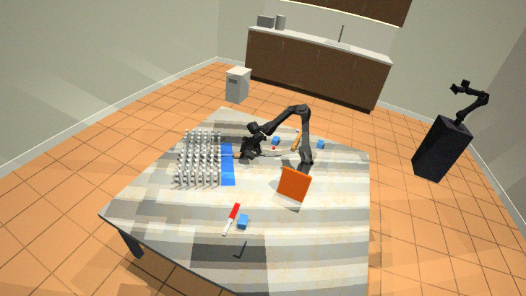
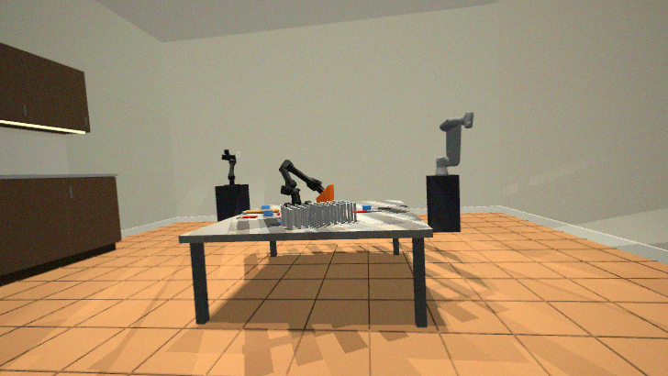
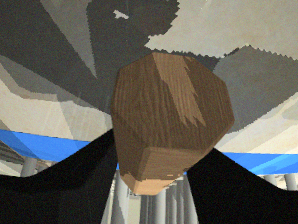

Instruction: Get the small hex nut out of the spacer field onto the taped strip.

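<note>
My gripper [image 1: 244,154] [image 3: 153,137] is shut on the brown wooden handle [image 1: 238,154] [image 3: 169,119] of a hook tool. It is low over the table, just in front of the blue taped strip [image 1: 227,163] [image 3: 40,145]. The tool's thin shaft [image 1: 227,156] reaches across the strip toward the standing grey spacers [image 1: 200,158] [image 2: 319,214]. In the wrist view the handle's butt end fills the middle, with the strip and the spacers beyond it. All spacers I can see stand upright. The hex nut is hidden among them.
An orange board [image 1: 294,183] [image 2: 327,192] stands near the arm's base. A wooden dowel [image 1: 296,141], two blue cubes [image 1: 275,140] [image 1: 320,144] and a small red piece [image 1: 274,147] lie behind the gripper. A red-and-white tool [image 1: 230,217], a blue cube [image 1: 242,221] and a black L-key [image 1: 235,255] lie near the front.
</note>
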`<action>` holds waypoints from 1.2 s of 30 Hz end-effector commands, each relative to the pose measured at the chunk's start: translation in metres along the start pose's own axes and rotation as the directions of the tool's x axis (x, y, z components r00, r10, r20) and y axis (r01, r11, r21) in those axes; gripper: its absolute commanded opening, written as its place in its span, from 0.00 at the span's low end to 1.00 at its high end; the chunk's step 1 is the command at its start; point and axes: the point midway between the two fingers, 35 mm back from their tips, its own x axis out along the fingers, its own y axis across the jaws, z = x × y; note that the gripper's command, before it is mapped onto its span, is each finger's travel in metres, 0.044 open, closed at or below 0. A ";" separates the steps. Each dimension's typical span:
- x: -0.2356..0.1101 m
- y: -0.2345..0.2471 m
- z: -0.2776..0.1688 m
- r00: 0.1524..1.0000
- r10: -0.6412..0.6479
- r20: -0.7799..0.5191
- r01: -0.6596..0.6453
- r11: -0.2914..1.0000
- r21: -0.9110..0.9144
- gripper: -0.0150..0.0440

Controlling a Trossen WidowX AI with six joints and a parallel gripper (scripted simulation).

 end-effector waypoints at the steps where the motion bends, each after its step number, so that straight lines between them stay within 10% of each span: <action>1: -0.002 -0.002 0.002 1.000 -0.005 -0.005 0.005 1.000 -0.004 0.25; 36: -0.016 -0.002 0.024 1.000 -0.006 -0.004 0.006 1.000 -0.005 0.25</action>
